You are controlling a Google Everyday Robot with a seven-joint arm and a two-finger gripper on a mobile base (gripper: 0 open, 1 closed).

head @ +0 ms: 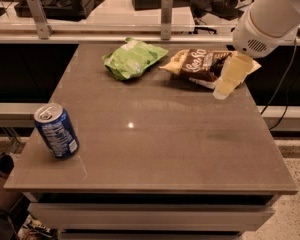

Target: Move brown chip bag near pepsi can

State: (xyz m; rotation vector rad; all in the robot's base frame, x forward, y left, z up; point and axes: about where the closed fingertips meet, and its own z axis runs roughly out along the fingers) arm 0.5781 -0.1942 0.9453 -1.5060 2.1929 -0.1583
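Note:
The brown chip bag [200, 64] lies at the far right of the table, dark brown with white script and pale yellow ends. The pepsi can [56, 130] stands upright near the table's front left corner, far from the bag. My gripper [223, 88] hangs from the white arm [270, 19] at the upper right. It points down and to the left, over the right end of the brown chip bag, and hides part of it. It holds nothing that I can see.
A light green chip bag [133, 58] lies at the far middle of the grey table [160, 149], left of the brown bag. A rail with metal posts [166, 16] runs behind the table. The floor shows on the right, beyond the table's edge.

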